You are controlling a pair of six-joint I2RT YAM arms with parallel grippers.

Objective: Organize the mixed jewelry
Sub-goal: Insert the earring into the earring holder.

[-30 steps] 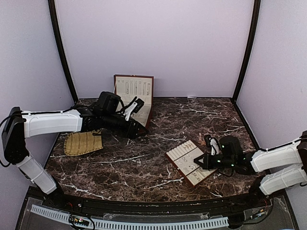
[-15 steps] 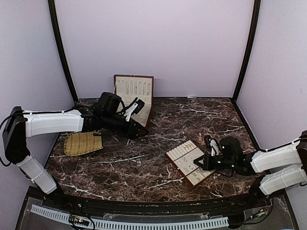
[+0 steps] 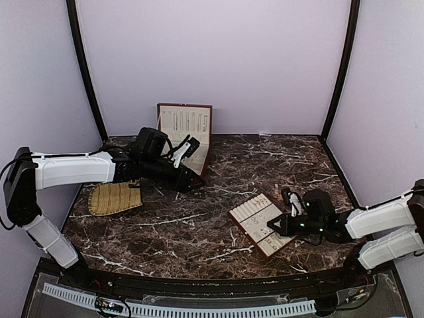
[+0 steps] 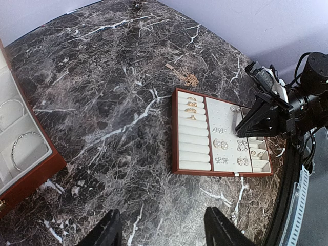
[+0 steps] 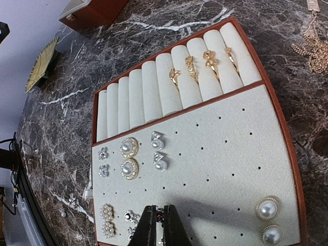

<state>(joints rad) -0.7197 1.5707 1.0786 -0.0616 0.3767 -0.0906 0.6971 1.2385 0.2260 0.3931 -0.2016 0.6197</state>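
The jewelry lies in three places. Gold rings (image 5: 205, 61), pearl studs (image 5: 128, 148) and small silvery studs (image 5: 102, 161) sit on the cream slotted tray (image 5: 279, 113) (image 3: 233, 213). Thin bangle hoops (image 4: 23, 148) lie in the open red-brown box (image 4: 31, 177) (image 3: 189, 132). My right gripper (image 5: 160, 225) (image 3: 273, 226) hangs low over the tray's peg board, shut on a tiny stud (image 5: 160, 216) pinched at its tips. My left gripper (image 4: 164, 233) (image 3: 192, 179) stands open over bare marble beside the box, with nothing between its fingers (image 4: 110, 230).
A gold chain (image 4: 187, 77) (image 5: 312, 51) lies on the marble just beyond the tray. The woven straw-coloured mat (image 3: 116, 197) rests at the left. A few tiny loose pieces (image 5: 72, 202) lie beside the tray's near corner. Purple walls enclose the table.
My right gripper has barely moved over the tray. The left arm has stayed almost still.
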